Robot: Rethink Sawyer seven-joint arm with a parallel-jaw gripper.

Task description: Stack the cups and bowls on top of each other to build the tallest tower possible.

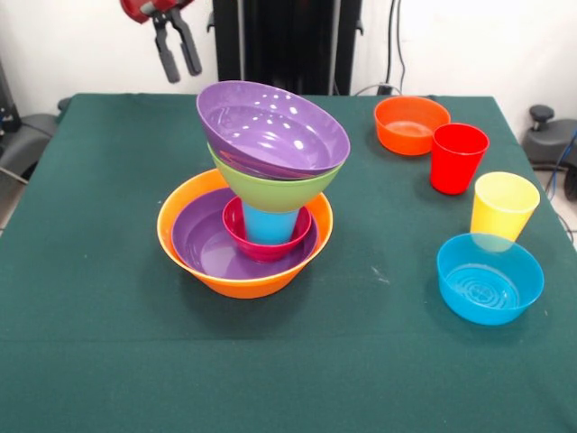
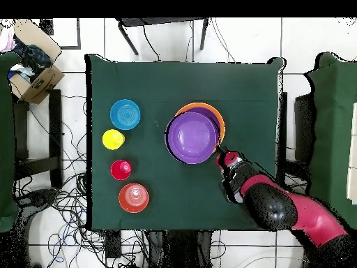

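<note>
Pincer [image 1: 178, 59] empty, clear of tower [image 1: 261, 194].

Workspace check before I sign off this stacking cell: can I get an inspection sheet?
Surface: green table, bare around the items.
Job's things: tower in large orange bowl, top purple bowl tilted; small orange bowl, red cup, yellow cup, blue bowl loose, upright.
Clutter: nothing seen.
Grippers: gripper open, empty, raised beside the tower.
Cables: tangled on the floor.
Surroundings: cardboard box, chairs.
</note>
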